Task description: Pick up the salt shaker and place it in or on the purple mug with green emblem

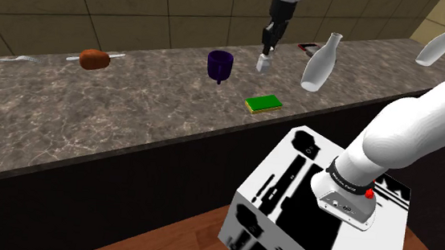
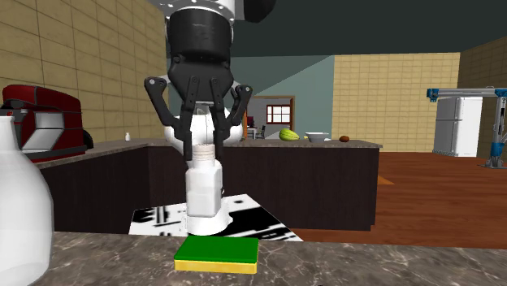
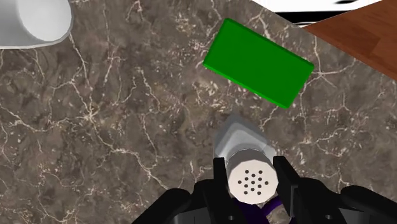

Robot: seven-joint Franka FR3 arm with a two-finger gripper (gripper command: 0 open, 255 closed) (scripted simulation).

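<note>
Shaker (image 1: 263, 63): white, squarish body, round cap with holes in the top. Upright, clamped near the cap by the gripper (image 2: 205, 153), hanging clear above the counter (image 1: 134, 98). Mug (image 1: 219, 64): dark purple, open end up, standing on the counter near its back edge. Near the shaker, on its shoulder view's left, not touching.

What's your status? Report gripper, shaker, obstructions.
Gripper shut on salt shaker. Held upright above counter. Purple mug toward shoulder view's left, nothing between; green sponge nearby.
</note>
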